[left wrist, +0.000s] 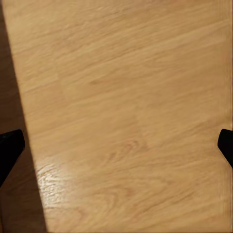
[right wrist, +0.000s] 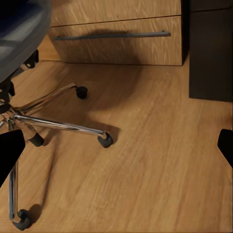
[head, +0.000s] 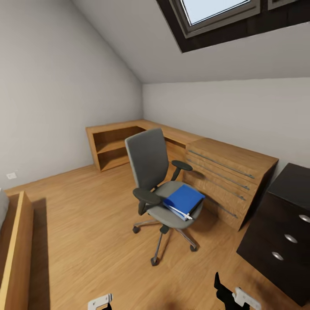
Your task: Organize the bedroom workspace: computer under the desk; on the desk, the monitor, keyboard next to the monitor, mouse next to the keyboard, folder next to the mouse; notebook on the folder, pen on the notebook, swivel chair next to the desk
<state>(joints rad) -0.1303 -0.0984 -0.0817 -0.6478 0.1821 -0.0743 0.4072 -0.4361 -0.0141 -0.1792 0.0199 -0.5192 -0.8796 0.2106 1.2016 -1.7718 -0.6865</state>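
Head view: blue folder [head: 184, 199] on the swivel chair [head: 151, 172], well beyond both arms' spread, empty fingers [right wrist: 10, 150]

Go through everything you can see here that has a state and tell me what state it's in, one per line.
swivel chair: upright on the oak floor, apart from the desk
folder: closed, lying flat on the chair's seat
desk drawer unit: drawers shut
oak cabinet: drawers shut
skylight: looks shut
left gripper: open, over bare floor
right gripper: open, near the chair's base

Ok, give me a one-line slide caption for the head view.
Blue folder lies on the grey swivel chair, between oak cabinets and the dark drawer unit.
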